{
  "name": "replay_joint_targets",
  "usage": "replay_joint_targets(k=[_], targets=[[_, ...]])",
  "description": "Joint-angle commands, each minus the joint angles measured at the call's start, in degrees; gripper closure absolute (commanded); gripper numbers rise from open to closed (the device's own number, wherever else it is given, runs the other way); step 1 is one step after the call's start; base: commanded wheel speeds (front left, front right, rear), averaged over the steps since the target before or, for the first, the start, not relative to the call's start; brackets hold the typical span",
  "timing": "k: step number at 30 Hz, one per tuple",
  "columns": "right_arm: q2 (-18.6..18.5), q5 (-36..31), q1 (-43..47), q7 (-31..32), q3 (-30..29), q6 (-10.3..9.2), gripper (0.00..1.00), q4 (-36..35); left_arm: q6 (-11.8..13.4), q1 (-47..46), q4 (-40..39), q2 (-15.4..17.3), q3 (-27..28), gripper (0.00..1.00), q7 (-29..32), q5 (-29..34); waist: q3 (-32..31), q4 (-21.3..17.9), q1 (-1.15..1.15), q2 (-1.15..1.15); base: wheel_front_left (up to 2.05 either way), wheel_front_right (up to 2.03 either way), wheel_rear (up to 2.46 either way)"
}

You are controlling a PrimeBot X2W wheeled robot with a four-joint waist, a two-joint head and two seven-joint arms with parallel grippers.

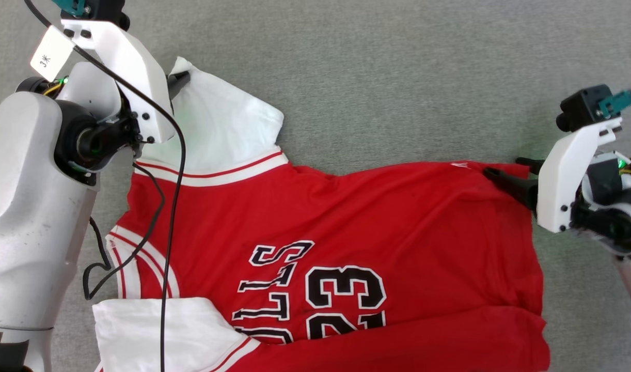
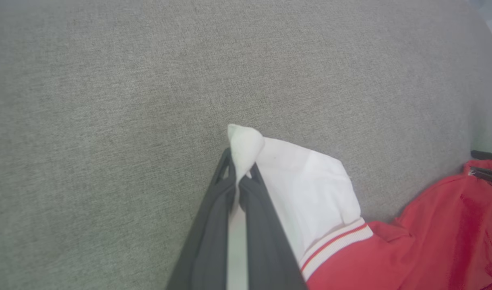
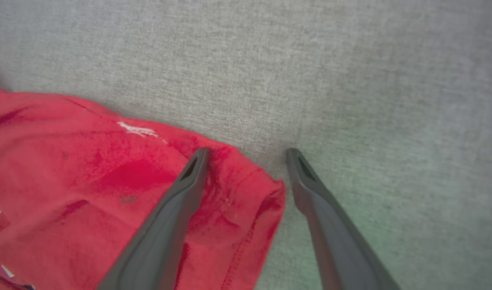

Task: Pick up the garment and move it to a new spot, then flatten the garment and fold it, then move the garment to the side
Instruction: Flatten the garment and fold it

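**Shirt (image 1: 346,217) on a grey cloth surface (image 1: 398,77).** The shirt lies lettered side up, with its collar end toward the robot's left and its hem toward the robot's right.

The left hand (image 2: 238,177) is pressed together on the tip of the far white sleeve (image 1: 217,124), with a small peak of fabric bunched between its fingers. It grips the very end of the sleeve, apparently so that the sleeve can be folded in over the shirt.

The right hand (image 3: 248,153) is spread and holds nothing. One finger is above the red cloth and the other above bare surface, so the hand straddles the far hem corner (image 3: 266,193).

Both hands thus sit along the shirt's far edge, at opposite ends. This placement suits lifting or tensioning that edge evenly.

Folding appears to be the step in hand. A ridge crosses the cloth near the hem, and the near side is already folded over part of the lettering.
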Motion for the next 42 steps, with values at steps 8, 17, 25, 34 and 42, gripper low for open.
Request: replay_joint_targets(k=[8, 17, 25, 34, 42], targets=[[-0.08, 1.3, -1.5, 8.72, 4.13, -0.02, 1.0, 6.2, -0.67, 0.82, -0.07, -0.07, -0.02, 1.0, -2.68, 0.48, 0.63, 1.95, 0.0, 0.0, 0.0, 0.0, 0.0], [-2.06, -0.33, -5.8, -0.21, 0.35, -0.04, 1.0, 2.91, -1.16, 3.33, 0.99, 0.8, 1.87, 1.0, -8.95, 0.54, -3.19, 2.63, 0.0, 0.0, 0.0, 0.0, 0.0], [-1.73, -3.29, 0.98, -6.07, -3.73, -0.04, 1.0, -0.86, 0.23, 12.45, -1.9, 2.35, 5.89, 1.0, -14.22, -2.18, -8.93, 3.29, 0.0, 0.0, 0.0, 0.0, 0.0], [-0.07, -4.57, 15.05, -10.66, -6.2, -0.03, 1.0, -5.49, 4.14, 31.79, -9.96, 3.22, 8.8, 1.0, -19.1, -4.51, -16.11, 3.5, 0.0, 0.0, 0.0, 0.0, 0.0], [2.02, -4.62, 26.3, -13.75, -8.99, -0.04, 1.0, -6.98, 9.88, 49.55, -18.76, 4.41, 11.04, 1.0, -20.69, -5.55, -19.42, 3.56, 0.0, 0.0, 0.0, 0.0, 0.0]])
